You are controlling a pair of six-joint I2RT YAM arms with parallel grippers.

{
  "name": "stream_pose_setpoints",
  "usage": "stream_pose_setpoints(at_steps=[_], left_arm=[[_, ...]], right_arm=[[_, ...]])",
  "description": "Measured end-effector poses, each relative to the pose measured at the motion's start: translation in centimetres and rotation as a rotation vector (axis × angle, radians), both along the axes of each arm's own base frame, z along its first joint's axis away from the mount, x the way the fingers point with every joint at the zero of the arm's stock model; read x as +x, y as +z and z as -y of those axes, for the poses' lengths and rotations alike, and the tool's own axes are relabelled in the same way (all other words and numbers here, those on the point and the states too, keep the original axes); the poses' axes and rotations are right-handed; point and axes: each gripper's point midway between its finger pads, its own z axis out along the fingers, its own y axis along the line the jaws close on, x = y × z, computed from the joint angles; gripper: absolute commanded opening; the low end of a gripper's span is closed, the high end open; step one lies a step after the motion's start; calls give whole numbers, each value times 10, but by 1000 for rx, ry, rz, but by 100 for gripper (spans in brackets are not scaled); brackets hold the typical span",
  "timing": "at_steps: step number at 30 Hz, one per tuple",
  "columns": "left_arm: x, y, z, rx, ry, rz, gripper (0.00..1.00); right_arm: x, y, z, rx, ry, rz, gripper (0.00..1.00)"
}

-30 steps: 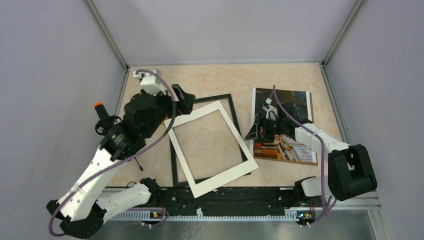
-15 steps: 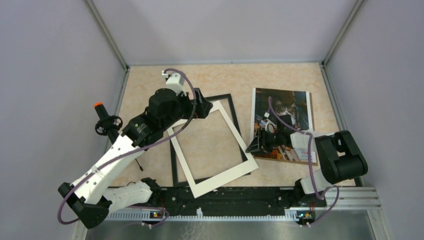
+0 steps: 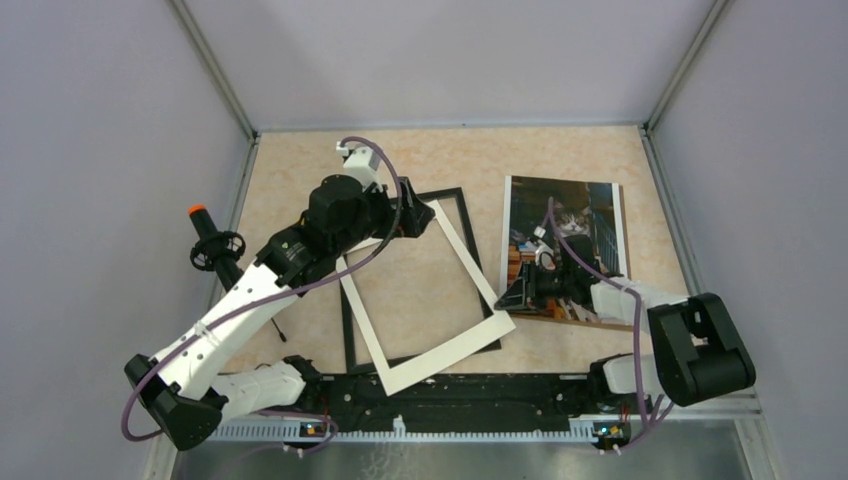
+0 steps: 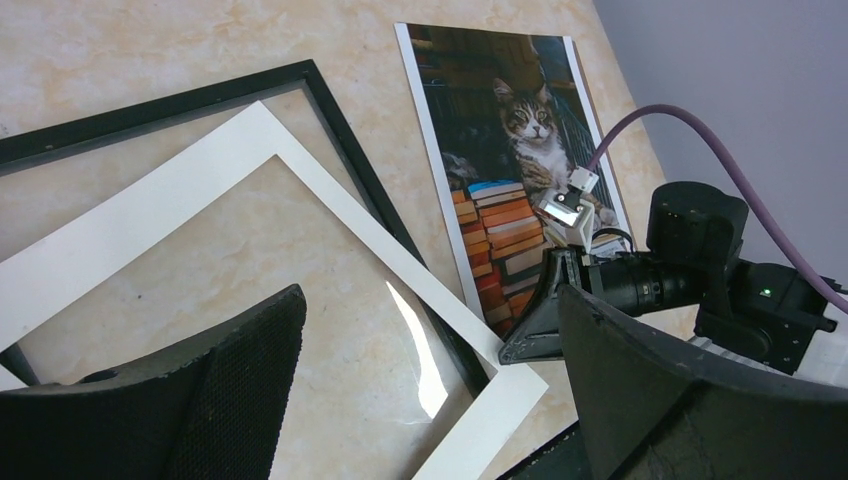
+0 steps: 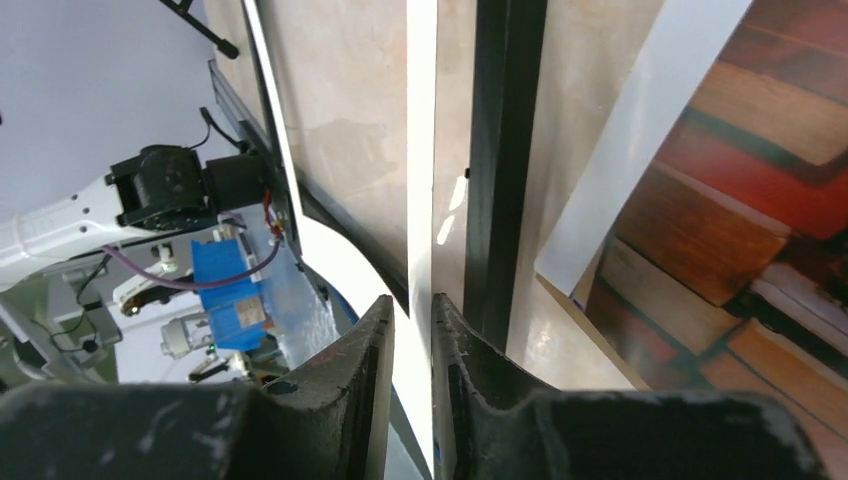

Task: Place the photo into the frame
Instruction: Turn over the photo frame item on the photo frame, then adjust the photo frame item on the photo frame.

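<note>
The white-bordered cat photo print (image 3: 580,215) lies at 3 o'clock of the thin black rectangular frame (image 4: 160,105), with a white card mat (image 3: 440,354) askew across it. Left gripper (image 4: 430,300) above the frame's 12 o'clock edge, jaws spread wide. Right gripper (image 5: 412,300) at the photo's 7 o'clock corner, jaws nearly together; whether they pinch the mat, I cannot tell.

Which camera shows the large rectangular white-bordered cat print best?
Left wrist: the print is large and the cat sharp. Top external shows it smaller, the right arm across it. Right wrist catches only a corner.
</note>
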Motion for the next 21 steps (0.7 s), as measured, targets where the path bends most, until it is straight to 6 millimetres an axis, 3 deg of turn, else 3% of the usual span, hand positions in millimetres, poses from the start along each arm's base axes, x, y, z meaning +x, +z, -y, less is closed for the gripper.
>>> stream_pose_setpoints(at_steps=[5,8,10,16,21], left_arm=[[0,-2,2,-3,-5,-5,98],[0,-1,2,-6,-6,-1,98],[1,-1,2,-7,-5,0,99],[1,-1,1,-4,-1,2,98],[2,-1,1,-1,1,4,98]], right_arm=[[2,0,-7,57,16,-1,24],[4,-7,-10,75,25,-23,14],[7,-9,-12,85,25,-23,0],[13,-7,-18,92,26,11,0],[11,1,-9,38,-60,113,0]])
